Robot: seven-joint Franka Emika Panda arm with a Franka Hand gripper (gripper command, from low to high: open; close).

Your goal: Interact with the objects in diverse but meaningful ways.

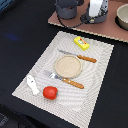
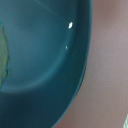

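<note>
My gripper (image 1: 95,10) hangs at the back of the scene, low over the grey frying pan (image 1: 95,19) on the brown board; its fingers are too small and blurred to read. The wrist view is filled by the pan's dark curved inside (image 2: 45,55), and no fingers show there. The grey pot (image 1: 67,9) stands beside the pan, toward the exterior view's left. On the placemat lie a yellow packet (image 1: 81,43), a red tomato (image 1: 49,92) and a white fish-like piece (image 1: 32,84), all far from the gripper.
A round tan plate (image 1: 67,65) sits mid-placemat between an orange-handled knife (image 1: 79,56) and fork (image 1: 65,79). A tan bowl (image 1: 122,16) stands on the brown board (image 1: 107,29) at the exterior view's right. The board's surface (image 2: 107,75) borders the pan rim.
</note>
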